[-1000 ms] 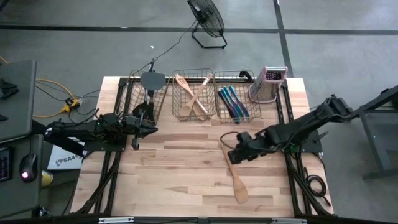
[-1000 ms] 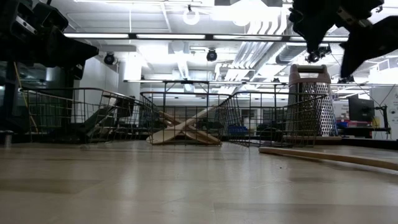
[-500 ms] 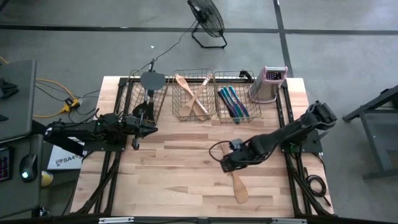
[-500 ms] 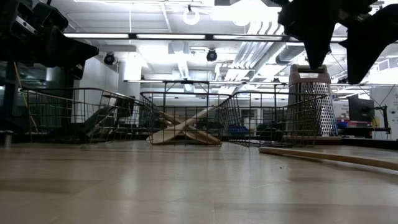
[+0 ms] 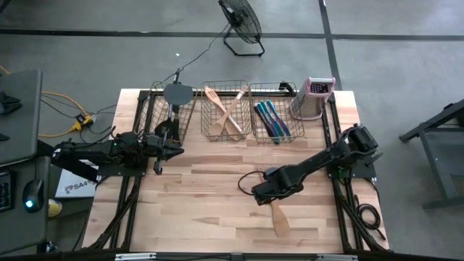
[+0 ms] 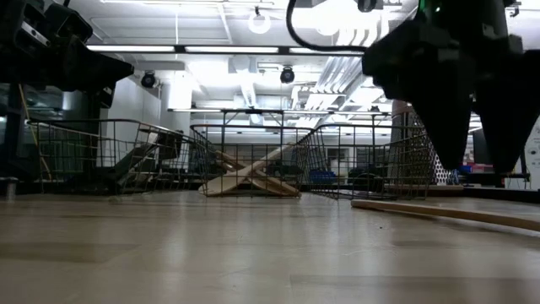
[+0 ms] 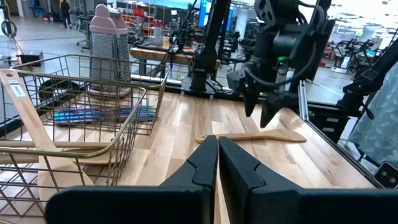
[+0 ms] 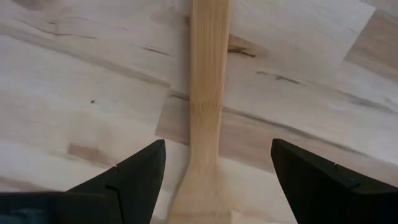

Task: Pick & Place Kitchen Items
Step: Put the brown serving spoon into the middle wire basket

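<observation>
Baskets (image 5: 226,123) mostly filled; R gripper (image 5: 262,193), fingers spread, hovering astride last wooden spatula (image 5: 275,212). L gripper (image 5: 158,154) pinched closed, empty, idling near the baskets.

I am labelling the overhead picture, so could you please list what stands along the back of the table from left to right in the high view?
Basket with dark spatulas → basket with crossed wooden utensils → basket with blue and purple utensils → box grater.

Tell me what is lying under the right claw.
A pale wooden spatula lies flat on the table, its handle running between the open right claw. The claw hovers above without touching it. From above, the arm covers most of the handle; only the blade end shows.
</observation>
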